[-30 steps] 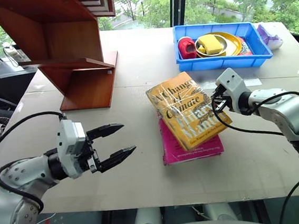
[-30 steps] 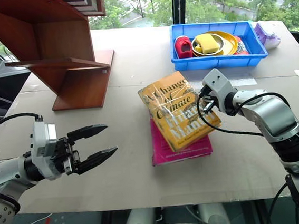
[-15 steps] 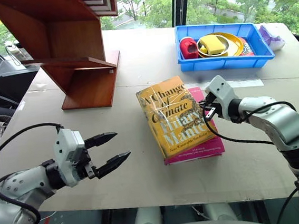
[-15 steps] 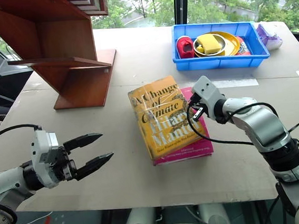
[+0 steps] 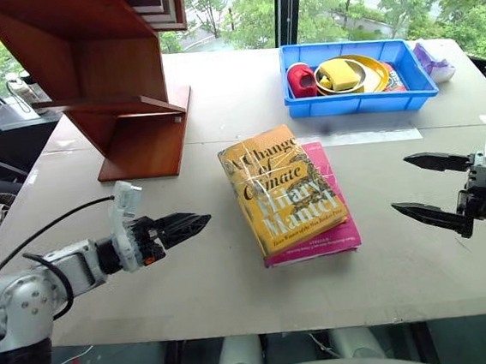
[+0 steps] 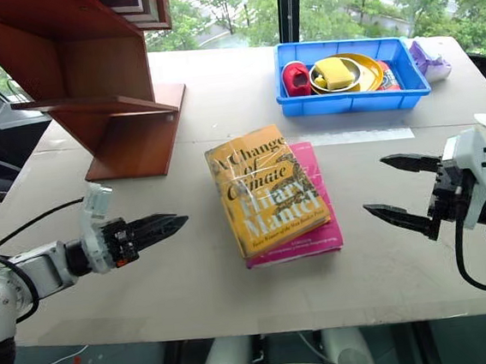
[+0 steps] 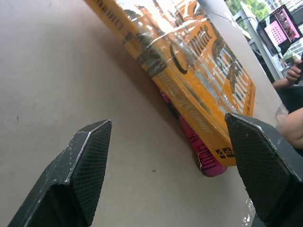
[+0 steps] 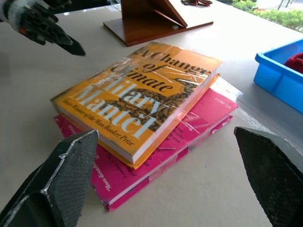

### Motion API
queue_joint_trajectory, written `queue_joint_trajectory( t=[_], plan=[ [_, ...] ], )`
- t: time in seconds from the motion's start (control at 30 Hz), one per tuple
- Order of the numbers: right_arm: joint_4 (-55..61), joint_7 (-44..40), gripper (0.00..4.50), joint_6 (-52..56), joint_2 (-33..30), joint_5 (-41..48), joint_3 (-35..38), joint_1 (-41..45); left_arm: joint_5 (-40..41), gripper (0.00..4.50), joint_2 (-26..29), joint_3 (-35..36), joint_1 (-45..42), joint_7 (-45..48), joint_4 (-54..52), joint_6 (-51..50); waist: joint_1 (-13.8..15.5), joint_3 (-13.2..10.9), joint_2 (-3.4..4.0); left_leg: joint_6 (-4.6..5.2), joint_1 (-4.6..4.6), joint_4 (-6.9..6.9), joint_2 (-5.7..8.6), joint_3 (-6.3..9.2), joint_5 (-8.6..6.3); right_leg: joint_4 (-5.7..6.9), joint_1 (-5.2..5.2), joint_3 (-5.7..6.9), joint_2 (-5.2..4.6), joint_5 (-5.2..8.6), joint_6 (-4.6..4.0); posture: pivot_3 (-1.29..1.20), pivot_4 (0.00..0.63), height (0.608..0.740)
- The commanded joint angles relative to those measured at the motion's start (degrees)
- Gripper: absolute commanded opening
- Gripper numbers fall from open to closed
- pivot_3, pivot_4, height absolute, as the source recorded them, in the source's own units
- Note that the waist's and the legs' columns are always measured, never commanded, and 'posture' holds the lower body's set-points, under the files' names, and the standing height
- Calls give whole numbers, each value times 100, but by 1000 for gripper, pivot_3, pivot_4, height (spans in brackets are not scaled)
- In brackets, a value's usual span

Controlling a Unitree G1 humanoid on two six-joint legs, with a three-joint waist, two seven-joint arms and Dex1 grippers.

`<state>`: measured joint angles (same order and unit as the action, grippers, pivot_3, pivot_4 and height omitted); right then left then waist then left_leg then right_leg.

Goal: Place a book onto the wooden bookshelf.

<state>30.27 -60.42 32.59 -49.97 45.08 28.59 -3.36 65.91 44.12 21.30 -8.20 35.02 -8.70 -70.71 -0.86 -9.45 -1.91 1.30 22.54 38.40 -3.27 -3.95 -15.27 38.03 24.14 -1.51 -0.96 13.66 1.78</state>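
while both arms hover over a pale table [image 5: 237, 294], the book [image 5: 283, 190], a thick yellow-orange hardback in a glossy jacket with white lettering, lies flat near the middle of the table. it rests on top of a thinner magenta-pink book [image 5: 337, 192], which peeks out along its right and near edges. neither gripper touches it.

the left gripper [image 5: 185, 227] sits to the left of the book, low above the table, pointing toward it with its two black fingers parted; in the left wrist view the book's spine shows between them. the right gripper [image 6: 397, 186] is well to the right of the book, its fingers spread wide and holding nothing.

the wooden bookshelf [image 5: 116, 74], large and reddish-brown with slanted panels, stands at the far left of the table, well apart from the book. a blue tray [image 5: 428, 87] at the far right holds a yellow dish and a red item.
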Motion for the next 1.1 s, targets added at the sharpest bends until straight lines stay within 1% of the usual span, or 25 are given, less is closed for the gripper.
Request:
queue_joint_trajectory(
  t=[0.03,0.07,0.17,0.33,0.47,0.6,0.63,0.67,0.7,0.73,0.77,0.83,0.9,0.93,1.0,1.03,1.1],
  plan=[
    [355,179,4465,18,20,406,357,10,628,3972,-601,40,-664,-652,960,-763,14,1,-3,0,1,0,0,4,0,-2,-3,3,-1,-2,-2,0,150,740],
    [415,240,4465,35,26,462,369,-3,688,3972,-836,64,-883,-860,1270,-905,21,2,-5,0,2,3,3,5,0,0,-4,6,-3,-1,-2,0,150,740],
    [599,360,4465,17,28,532,411,-99,834,3972,-1301,211,-1324,-1306,1914,-1175,37,5,-15,0,13,8,6,20,0,-3,-6,18,-4,-2,-3,0,150,740],
    [937,571,4465,100,-9,707,582,-366,881,3972,-1783,336,-1751,-1657,2486,-1370,43,5,-14,-1,19,7,10,28,0,-5,-6,23,-7,-2,-3,0,150,740],
    [1069,684,4465,164,-64,828,731,-540,617,3972,-2054,160,-2028,-1496,2860,-1285,39,7,-13,-2,17,9,12,30,1,-3,-8,24,-8,-2,-3,0,150,740],
    [1166,797,4465,275,-126,942,873,-686,217,3972,-2281,-296,-2185,-1040,2998,-1182,72,9,-12,-2,9,12,17,38,1,-6,-25,33,-8,-2,-4,0,150,740],
    [1199,821,4496,303,-135,979,922,-727,157,3710,-2330,-351,-2224,-954,3021,-1166,89,11,-10,-2,9,12,18,38,1,-7,-25,33,-9,-2,-4,0,150,740],
    [1237,850,4500,322,-140,1009,963,-771,111,3334,-2359,-393,-2257,-848,3045,-1163,95,11,-10,-2,9,12,19,39,1,-7,-26,33,-10,-2,-4,0,150,740],
    [1286,879,4500,347,-144,1051,1018,-821,67,3172,-2378,-419,-2292,-753,3071,-1172,105,11,-9,-2,9,12,19,39,1,-7,-26,33,-10,-2,-4,0,150,740],
    [1334,888,4500,374,-149,1099,1084,-884,20,2695,-2389,-426,-2321,-686,3104,-1182,116,11,-9,-2,9,12,19,40,1,-7,-26,33,-10,-2,-4,0,150,740],
    [1385,909,4500,398,-155,1143,1132,-933,-21,2390,-2371,-436,-2340,-596,3128,-1193,129,11,-9,-2,9,12,19,41,1,-7,-26,34,-9,-2,-4,0,150,740],
    [1474,951,4500,451,-185,1291,1239,-1022,-72,1355,-2293,-432,-2365,-404,3123,-1224,146,11,-9,-2,10,12,19,44,1,-7,-26,37,-8,-2,-4,0,150,740],
    [1467,904,4500,450,-190,1345,1314,-1113,-120,481,-2208,-387,-2379,-215,3106,-1215,146,11,-9,-2,10,12,19,44,1,-7,-26,37,-9,-2,-4,0,150,740],
    [1469,907,4500,442,-188,1354,1314,-1139,-157,267,-2149,-373,-2379,-119,3110,-1198,144,11,-11,-2,10,12,18,44,1,-7,-26,37,-9,-1,-4,0,150,740],
    [1430,866,4500,414,-209,1359,1261,-1152,-146,230,-2008,-250,-2371,-3,2992,-1176,132,11,-11,-2,10,13,18,44,1,-8,-25,36,-9,-1,-4,0,150,740],
    [1341,800,4500,383,-224,1352,1234,-1122,-27,230,-1957,-129,-2358,6,2802,-1226,123,11,-11,-2,10,12,18,44,1,-7,-25,36,-9,-1,-4,0,150,740],
    [1073,704,4500,264,-263,1282,992,-823,221,230,-1645,56,-2308,117,2041,-1252,84,5,-20,-2,12,12,16,47,1,-8,-24,37,-8,-1,-5,0,150,740]
  ],
)
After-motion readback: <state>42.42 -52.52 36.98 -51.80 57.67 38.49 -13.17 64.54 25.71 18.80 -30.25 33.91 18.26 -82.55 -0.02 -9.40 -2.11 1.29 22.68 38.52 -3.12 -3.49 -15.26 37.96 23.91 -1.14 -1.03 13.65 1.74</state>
